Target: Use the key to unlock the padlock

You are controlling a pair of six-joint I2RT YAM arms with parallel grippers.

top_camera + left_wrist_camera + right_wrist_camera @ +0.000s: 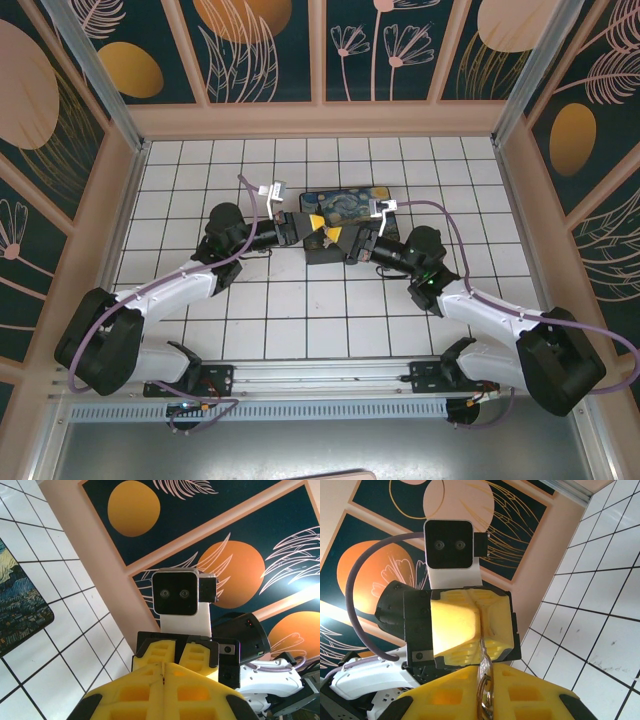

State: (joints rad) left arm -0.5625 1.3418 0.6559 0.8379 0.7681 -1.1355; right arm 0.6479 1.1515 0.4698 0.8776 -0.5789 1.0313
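The two arms pointed at each other over the middle of the white tiled floor [300,330], their fingertips almost touching at the near edge of the painted box [352,200]. The left gripper [319,227] was on the left and the right gripper [333,238] on the right, with the key [483,672] between them. In the right wrist view, the key's thin metal shaft stuck out of the seam between the left gripper's yellow fingers [455,625], which were pressed fully together on it. Its ring end sat in the narrow slot between the right gripper's own fingers [445,695]. The right jaws stood nearly closed around the ring, but it could not be told whether they actually pinched it.
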